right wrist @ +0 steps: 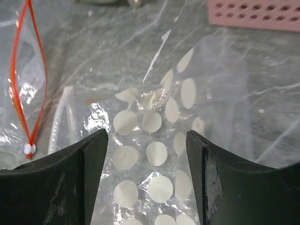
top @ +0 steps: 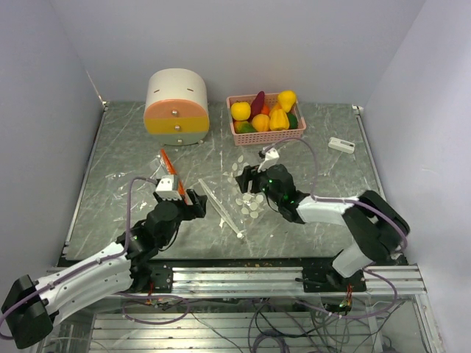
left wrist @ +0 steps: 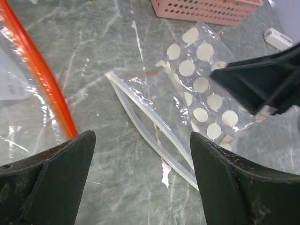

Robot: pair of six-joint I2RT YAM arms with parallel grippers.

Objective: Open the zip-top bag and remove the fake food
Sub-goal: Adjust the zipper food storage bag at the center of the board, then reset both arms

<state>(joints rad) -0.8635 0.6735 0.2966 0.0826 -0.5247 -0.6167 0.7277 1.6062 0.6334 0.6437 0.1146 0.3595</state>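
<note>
The zip-top bag (top: 246,197) is clear film with white dots and lies flat mid-table, its pale zip strip (top: 221,209) running along its left side. The fake food (top: 265,112), glossy yellow, orange, green and dark purple pieces, sits in the pink basket (top: 293,133) at the back. My left gripper (top: 193,203) is open just left of the zip strip (left wrist: 150,126), with the strip in view between its fingers (left wrist: 61,178). My right gripper (top: 246,180) is open low over the dotted bag (right wrist: 154,154), which lies loose between its fingers (right wrist: 220,178).
A second clear bag with an orange zip (top: 168,163) lies left of the dotted bag, by my left gripper (left wrist: 143,183). A round cream, orange and yellow drawer box (top: 176,107) stands at the back left. A small white device (top: 341,144) lies at the back right.
</note>
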